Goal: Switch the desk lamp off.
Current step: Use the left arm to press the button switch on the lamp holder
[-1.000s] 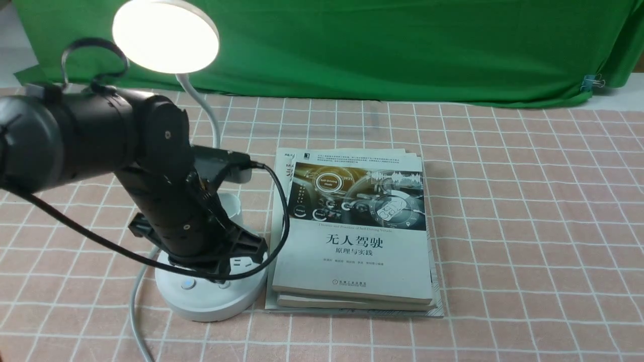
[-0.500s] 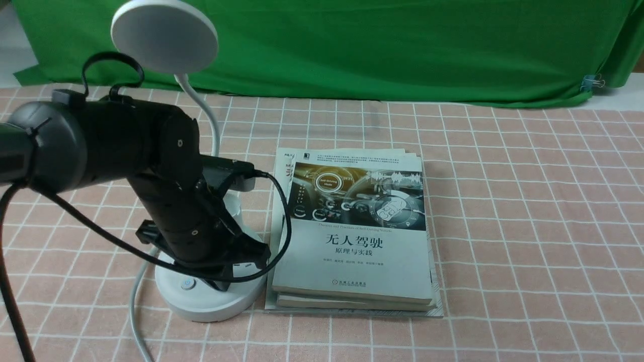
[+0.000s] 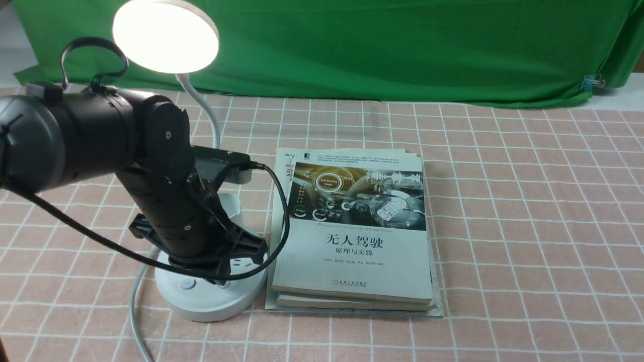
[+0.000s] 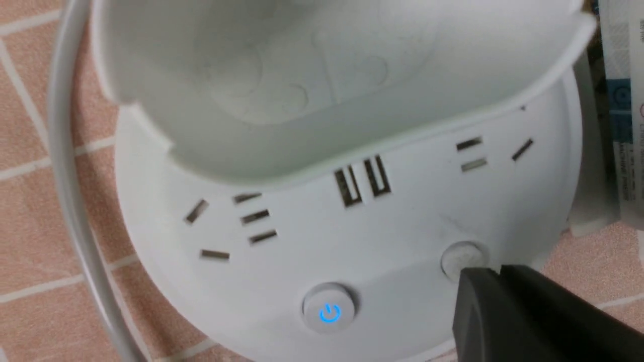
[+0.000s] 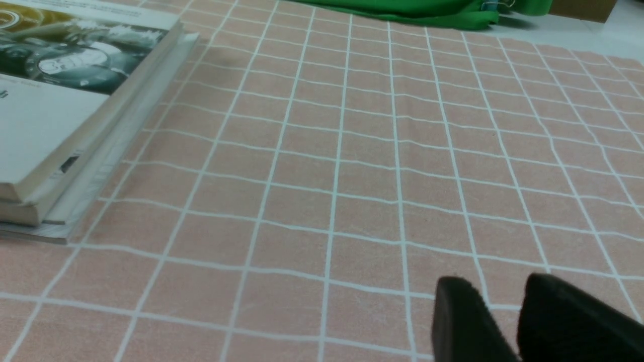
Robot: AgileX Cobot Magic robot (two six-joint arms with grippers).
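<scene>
The white desk lamp stands at the left, and its round disc head [image 3: 166, 35] is lit. Its round base [image 3: 201, 301] carries sockets, a blue-lit power button [image 4: 329, 311] and a plain small button [image 4: 460, 254]. The cup-shaped holder [image 4: 302, 75] sits behind them. My left gripper [image 3: 221, 279] is shut. In the left wrist view its tip [image 4: 498, 271] rests at the edge of the plain button. My right gripper [image 5: 503, 286] is slightly open and empty, low over the checked cloth, and it does not show in the front view.
A stack of books [image 3: 352, 251] lies right beside the lamp base and also shows in the right wrist view [image 5: 60, 100]. The lamp's white cord [image 3: 135, 311] runs off the near edge. A green backdrop [image 3: 402, 50] hangs behind the pink checked tablecloth [image 3: 528, 226].
The lamp head was lit a second ago, dark half a second ago, and is lit again now. My left arm shifted over the base and came back to where it was.
</scene>
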